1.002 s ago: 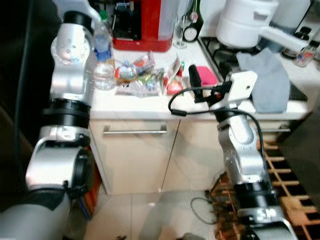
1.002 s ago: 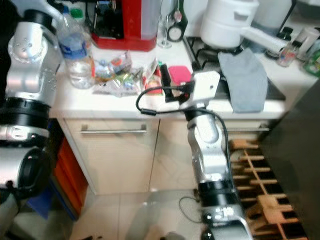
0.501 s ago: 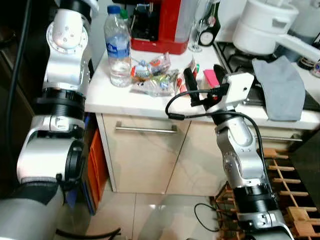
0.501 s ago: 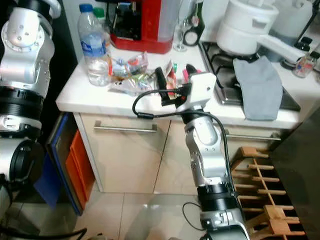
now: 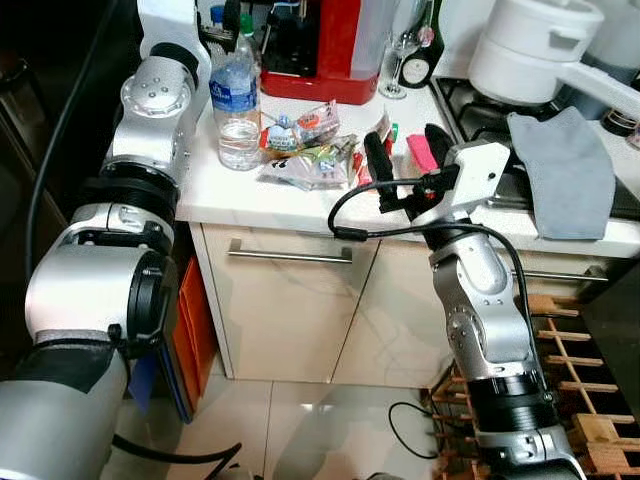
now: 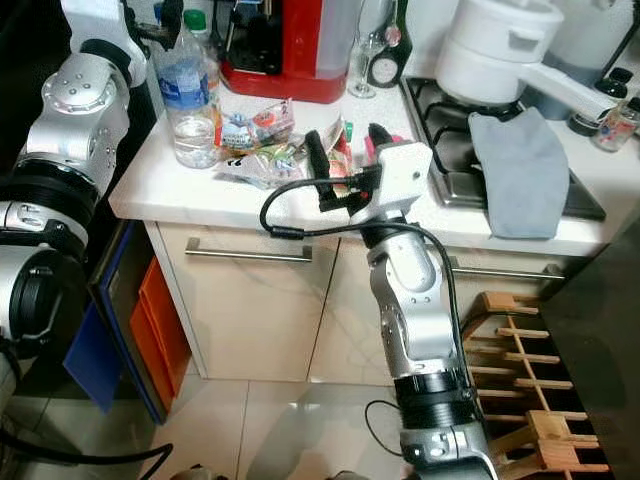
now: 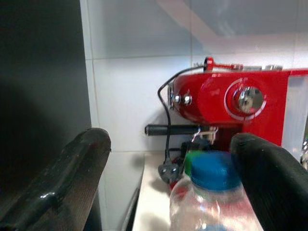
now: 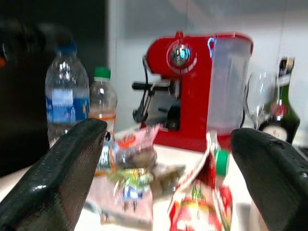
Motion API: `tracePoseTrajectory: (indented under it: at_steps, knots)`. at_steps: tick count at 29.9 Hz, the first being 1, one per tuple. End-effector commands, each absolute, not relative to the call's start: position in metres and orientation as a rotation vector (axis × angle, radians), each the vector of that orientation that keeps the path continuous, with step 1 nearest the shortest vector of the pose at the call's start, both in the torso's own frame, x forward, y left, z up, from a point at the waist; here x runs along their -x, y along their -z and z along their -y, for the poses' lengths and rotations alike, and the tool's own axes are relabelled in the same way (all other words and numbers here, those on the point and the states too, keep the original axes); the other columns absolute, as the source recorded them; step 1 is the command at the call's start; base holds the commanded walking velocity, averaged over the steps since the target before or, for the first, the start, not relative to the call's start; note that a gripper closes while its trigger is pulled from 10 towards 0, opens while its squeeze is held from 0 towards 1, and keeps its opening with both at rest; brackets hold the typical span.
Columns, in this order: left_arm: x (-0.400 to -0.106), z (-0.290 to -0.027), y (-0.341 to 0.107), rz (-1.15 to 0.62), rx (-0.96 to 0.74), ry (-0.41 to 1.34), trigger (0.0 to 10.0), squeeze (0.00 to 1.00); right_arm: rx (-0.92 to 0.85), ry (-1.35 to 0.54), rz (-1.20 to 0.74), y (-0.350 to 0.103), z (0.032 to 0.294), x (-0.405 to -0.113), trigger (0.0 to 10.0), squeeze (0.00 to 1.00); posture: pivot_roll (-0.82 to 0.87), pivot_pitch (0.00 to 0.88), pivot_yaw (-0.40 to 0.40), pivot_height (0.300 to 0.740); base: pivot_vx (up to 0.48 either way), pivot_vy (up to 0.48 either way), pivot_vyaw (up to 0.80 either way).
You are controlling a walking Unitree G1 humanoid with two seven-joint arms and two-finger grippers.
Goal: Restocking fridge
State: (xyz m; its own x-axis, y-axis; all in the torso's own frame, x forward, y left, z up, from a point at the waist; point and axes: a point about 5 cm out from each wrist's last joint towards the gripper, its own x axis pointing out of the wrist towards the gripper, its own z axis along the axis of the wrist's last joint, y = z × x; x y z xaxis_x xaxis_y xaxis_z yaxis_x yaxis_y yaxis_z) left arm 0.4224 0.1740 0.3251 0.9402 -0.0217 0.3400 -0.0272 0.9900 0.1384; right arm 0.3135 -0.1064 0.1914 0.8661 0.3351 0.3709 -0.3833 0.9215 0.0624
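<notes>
A clear water bottle (image 5: 238, 100) with a blue cap stands at the counter's left end, with a green-capped bottle (image 8: 102, 103) just behind it. Several colourful snack packets (image 5: 305, 150) lie in a heap to its right. My left gripper (image 7: 171, 144) is raised at the bottle's cap height, open, with the blue cap (image 7: 211, 171) just ahead of and between its fingers. My right gripper (image 5: 405, 150) hovers open over the counter's front edge, facing the packets, with nothing held.
A red coffee machine (image 5: 335, 50) stands behind the packets, with a glass and a dark bottle beside it. To the right are a hob, a grey cloth (image 5: 565, 170) and a white pot (image 5: 535, 50). A wooden rack (image 5: 590, 400) stands on the floor at lower right.
The camera has shifted. My left arm has swung in toward the water bottle, bringing its gripper up by the cap. The right gripper has kept its place above the counter's edge.
</notes>
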Motion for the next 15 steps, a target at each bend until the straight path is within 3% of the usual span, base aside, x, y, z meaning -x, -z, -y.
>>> tracePoseTrajectory:
  at_steps: [1, 15]
  knots:
    - [-0.422, -0.169, -0.338, 0.381, -0.117, 0.017, 10.0, 0.00, -0.123, -0.390, 0.385, -0.198, 0.107, -0.311, 10.0, 0.00, -0.05, 0.000, -0.047, 0.740, 0.000, 0.000, 0.00]
    - [-0.426, -0.163, -0.317, 0.279, -0.196, 0.066, 10.0, 0.00, -0.148, -0.385, 0.350, -0.191, 0.103, -0.306, 10.0, 0.00, -0.04, 0.000, -0.024, 0.740, 0.000, 0.000, 0.00]
